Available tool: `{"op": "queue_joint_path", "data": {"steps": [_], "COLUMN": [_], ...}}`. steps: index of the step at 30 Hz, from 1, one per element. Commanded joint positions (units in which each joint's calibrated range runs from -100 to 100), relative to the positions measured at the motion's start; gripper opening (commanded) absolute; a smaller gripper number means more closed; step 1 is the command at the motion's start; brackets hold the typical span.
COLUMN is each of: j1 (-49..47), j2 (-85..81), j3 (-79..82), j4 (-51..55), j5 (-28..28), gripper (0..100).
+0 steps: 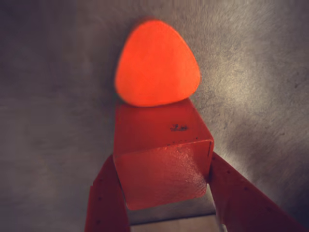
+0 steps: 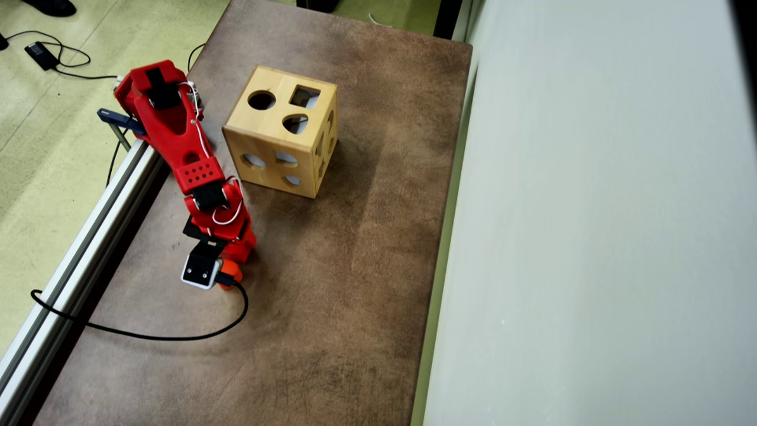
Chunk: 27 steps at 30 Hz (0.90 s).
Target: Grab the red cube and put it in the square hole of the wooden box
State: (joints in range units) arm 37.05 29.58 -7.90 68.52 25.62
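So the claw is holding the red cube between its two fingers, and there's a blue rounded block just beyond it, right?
Nearly. The gripper does hold the red cube, but the rounded block just beyond it is orange-red, not blue, as the wrist view shows.

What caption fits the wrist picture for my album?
The hand squeezes the red cube, with a rounded orange block right behind.

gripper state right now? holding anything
gripper: shut on the red cube, one finger on each side of it.
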Motion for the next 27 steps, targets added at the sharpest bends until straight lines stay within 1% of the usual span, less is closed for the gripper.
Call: {"op": "queue_joint_path", "data": {"steps": [1,4,9,11,19,27], "j1": [-0.3,-0.6,-0.9,-2.2,-11.3,-18.4], "j2": [-11.1,-15.6,-21.7,-24.0,-33.8,-40.7], "j3": [-1.7,-1.4,-1.4,-1.4,-2.3,-6.9], "j4": [0.7,0.8,0.8,2.4,15.6,17.5], "j5": [-1.1,-2.4,-6.1,-7.4,-9.8,-14.7], "gripper": [1,1,1,1,1,1]}}
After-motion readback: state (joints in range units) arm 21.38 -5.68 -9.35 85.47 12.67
